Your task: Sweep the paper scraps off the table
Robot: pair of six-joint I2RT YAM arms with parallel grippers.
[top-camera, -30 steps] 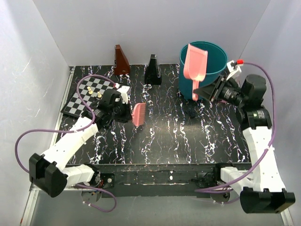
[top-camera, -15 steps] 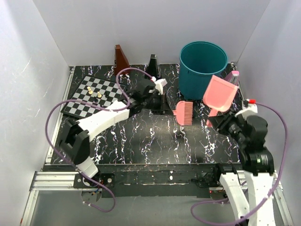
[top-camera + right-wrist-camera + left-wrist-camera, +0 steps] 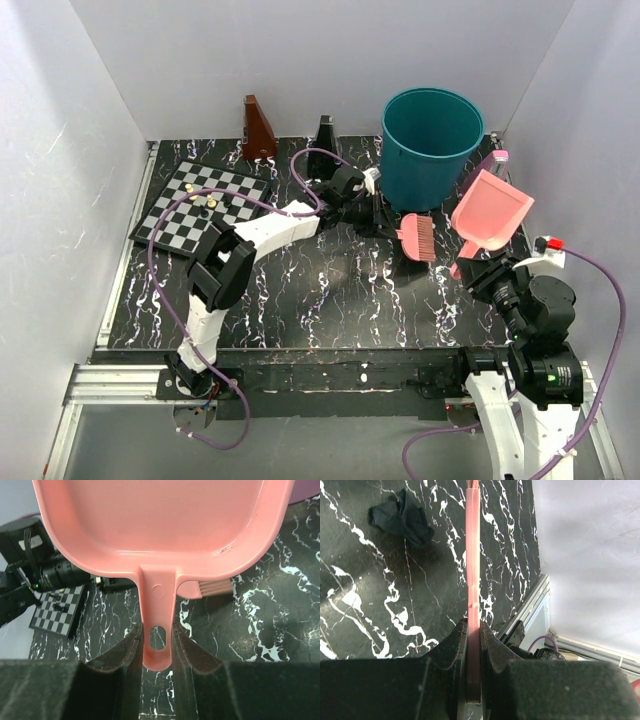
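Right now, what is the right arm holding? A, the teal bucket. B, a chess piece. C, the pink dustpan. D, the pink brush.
C: in the right wrist view, the right jaws clamp the handle of the pink dustpan, while the pink brush is in the left jaws.

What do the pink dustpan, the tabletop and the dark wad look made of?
Dustpan: looks like moulded plastic, smooth, slightly glossy, with a hanging hole in the handle.
Table: black with white marble-like veining; stone or printed laminate, unclear.
Dark wad: crumpled, matte, probably paper.
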